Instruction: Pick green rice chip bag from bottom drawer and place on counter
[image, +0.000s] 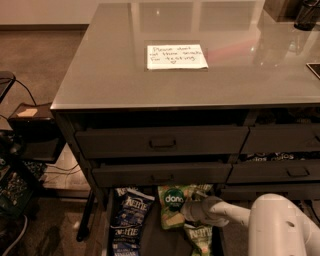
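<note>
The green rice chip bag (171, 206), bright green with white "dang" lettering, lies in the open bottom drawer (159, 241) just below the drawer fronts. My gripper (189, 210) reaches in from the right on its white arm (280, 225), and its tip is at the bag's right edge, touching or overlapping it. The glossy grey counter (110, 70) is above, with a white handwritten note (176, 56) on it.
Dark blue Kettle bags (131, 206) lie left of the green bag. An olive Kettle bag (199, 236) lies under my gripper. Two closed drawers with recessed handles (162, 143) sit above. A dark box (30, 131) and cables stand on the floor to the left.
</note>
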